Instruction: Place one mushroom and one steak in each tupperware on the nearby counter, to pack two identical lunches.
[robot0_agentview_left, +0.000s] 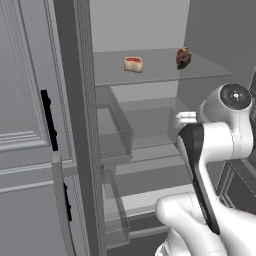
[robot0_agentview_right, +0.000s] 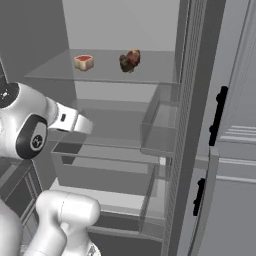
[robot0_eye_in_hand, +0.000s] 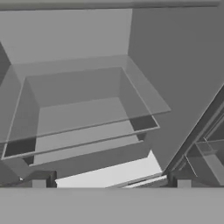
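Observation:
Inside an open fridge, a pale steak with a red top lies on the upper glass shelf. To its right on the same shelf sits a dark brown lump, which looks like the mushroom. My gripper is open and holds nothing. It hangs below that shelf and points down into the lower part of the fridge, well apart from both foods. The tupperware and the counter are out of view.
Grey fridge doors stand open on both sides, each with clear door bins. A clear drawer sits under a glass shelf ahead of the hand. My own white arm crowds the fridge opening.

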